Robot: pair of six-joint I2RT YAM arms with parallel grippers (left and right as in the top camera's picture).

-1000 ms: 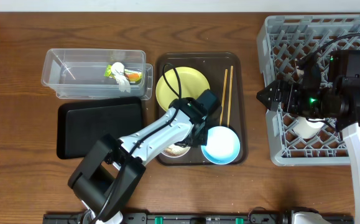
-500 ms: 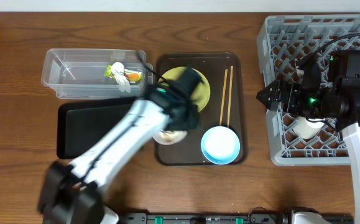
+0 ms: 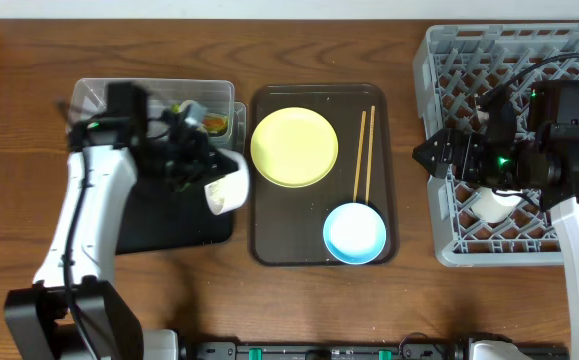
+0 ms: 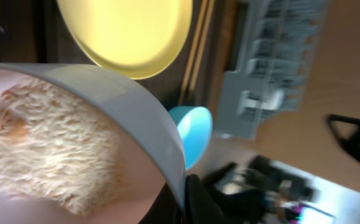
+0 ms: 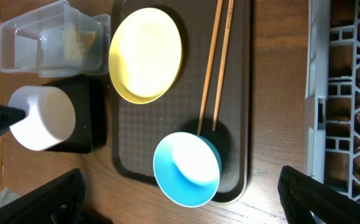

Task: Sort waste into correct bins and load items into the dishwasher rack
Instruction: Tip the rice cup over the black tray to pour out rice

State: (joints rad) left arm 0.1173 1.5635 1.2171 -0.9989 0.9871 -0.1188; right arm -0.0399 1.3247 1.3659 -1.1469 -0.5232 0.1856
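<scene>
My left gripper is shut on the rim of the white bowl and holds it tipped on its side over the black tray. In the left wrist view the bowl holds rice-like scraps, with my finger on its rim. The clear tub holds the green wrapper and tissue. The yellow plate, chopsticks and light blue bowl lie on the brown tray. My right gripper is open and empty at the left edge of the grey rack. The white cup stands in the rack.
The brown serving tray lies between the bins and the rack. In the right wrist view the plate, blue bowl, white bowl and rack edge show. My open right fingers frame them.
My left arm lifted the white bowl off the brown tray and swung it left, over the black tray, tipping it. The right arm has not moved.
</scene>
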